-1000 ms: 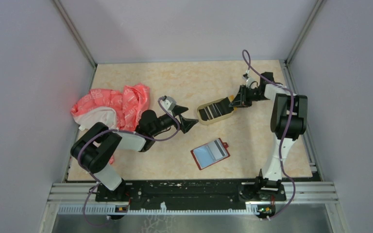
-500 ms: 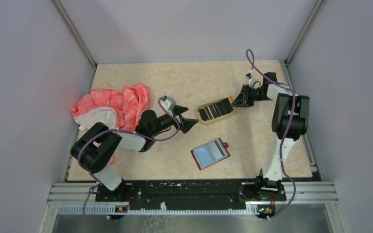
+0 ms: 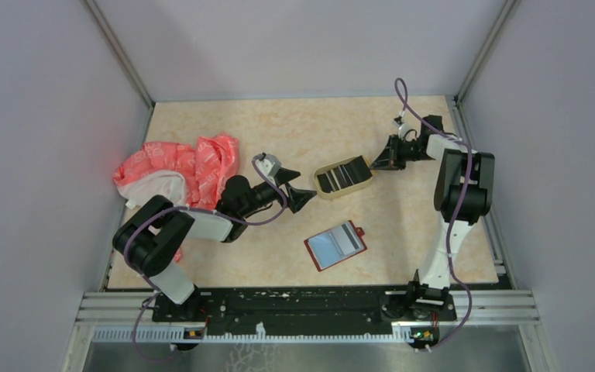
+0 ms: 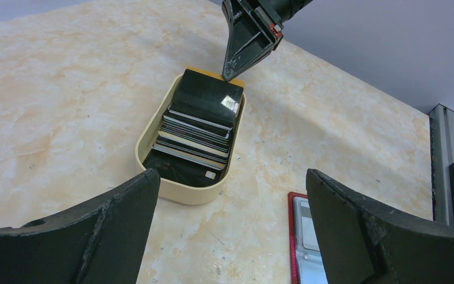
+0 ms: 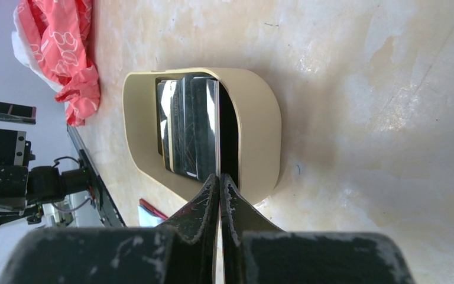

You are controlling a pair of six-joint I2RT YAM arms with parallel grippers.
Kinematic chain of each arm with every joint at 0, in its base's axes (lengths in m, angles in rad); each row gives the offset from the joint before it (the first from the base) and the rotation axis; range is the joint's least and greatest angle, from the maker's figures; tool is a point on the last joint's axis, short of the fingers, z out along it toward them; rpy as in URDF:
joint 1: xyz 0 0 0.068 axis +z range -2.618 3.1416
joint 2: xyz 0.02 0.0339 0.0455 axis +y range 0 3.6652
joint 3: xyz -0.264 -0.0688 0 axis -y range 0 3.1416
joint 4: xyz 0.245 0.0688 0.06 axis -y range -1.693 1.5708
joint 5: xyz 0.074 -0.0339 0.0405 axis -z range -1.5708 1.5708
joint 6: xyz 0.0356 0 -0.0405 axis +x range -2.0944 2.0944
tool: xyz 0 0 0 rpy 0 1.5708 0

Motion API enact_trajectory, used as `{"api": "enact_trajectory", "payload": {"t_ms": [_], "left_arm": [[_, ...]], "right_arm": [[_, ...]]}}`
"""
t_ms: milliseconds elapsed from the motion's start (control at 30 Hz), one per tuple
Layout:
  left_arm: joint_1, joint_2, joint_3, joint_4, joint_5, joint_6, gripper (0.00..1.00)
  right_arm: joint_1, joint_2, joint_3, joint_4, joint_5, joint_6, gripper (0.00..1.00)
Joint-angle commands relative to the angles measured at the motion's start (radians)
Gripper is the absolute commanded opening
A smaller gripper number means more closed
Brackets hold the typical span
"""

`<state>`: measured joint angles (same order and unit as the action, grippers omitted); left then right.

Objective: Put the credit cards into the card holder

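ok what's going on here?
Right gripper is shut, its tips at the right end of the tray that holds the stacked cards. Whether it pinches one is unclear. Left gripper hangs open on the tray's other side. The holder lies open nearer the bases, two cards already in it.

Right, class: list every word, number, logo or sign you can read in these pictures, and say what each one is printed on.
None can be read in any view.
The red bag: white print, too blurred to tell letters from pattern.
The credit cards in the tan tray: pale stripes only, no legible print.
The card holder: the cards in it are too small to read.
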<state>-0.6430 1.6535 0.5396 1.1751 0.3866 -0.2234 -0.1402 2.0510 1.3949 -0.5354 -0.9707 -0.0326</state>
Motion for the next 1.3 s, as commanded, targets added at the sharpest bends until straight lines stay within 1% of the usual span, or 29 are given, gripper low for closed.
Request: {"api": "enact_trajectory", "payload": {"t_ms": [0,400,733,933,1033,1100,1200,1267], "left_arm": [[0.005,0.004,-0.009,0.046,0.022,0.002,0.99],[0.006,0.006,-0.008,0.046,0.022,0.001,0.99],[0.007,0.006,-0.008,0.047,0.022,-0.001,0.99],[0.016,0.011,-0.018,0.075,0.031,-0.031,0.99],[0.032,0.015,-0.034,0.122,0.043,-0.072,0.99],[0.053,0.029,-0.046,0.174,0.06,-0.127,0.99],[0.089,0.077,-0.059,0.313,0.105,-0.257,0.99],[0.115,0.126,-0.081,0.437,0.122,-0.385,0.99]], "right_arm": [[-0.015,-0.058,-0.005,0.048,-0.017,0.002,0.0],[-0.026,-0.151,-0.035,0.09,0.055,0.003,0.0],[-0.06,-0.209,-0.049,0.093,0.039,0.003,0.0],[-0.062,-0.234,-0.061,0.1,0.03,0.004,0.0],[-0.062,-0.25,-0.067,0.102,0.019,0.007,0.0],[-0.062,-0.258,-0.075,0.105,0.005,0.01,0.0],[-0.056,-0.27,-0.096,0.124,-0.038,0.025,0.0],[-0.032,-0.274,-0.109,0.123,-0.061,0.025,0.0]]}}
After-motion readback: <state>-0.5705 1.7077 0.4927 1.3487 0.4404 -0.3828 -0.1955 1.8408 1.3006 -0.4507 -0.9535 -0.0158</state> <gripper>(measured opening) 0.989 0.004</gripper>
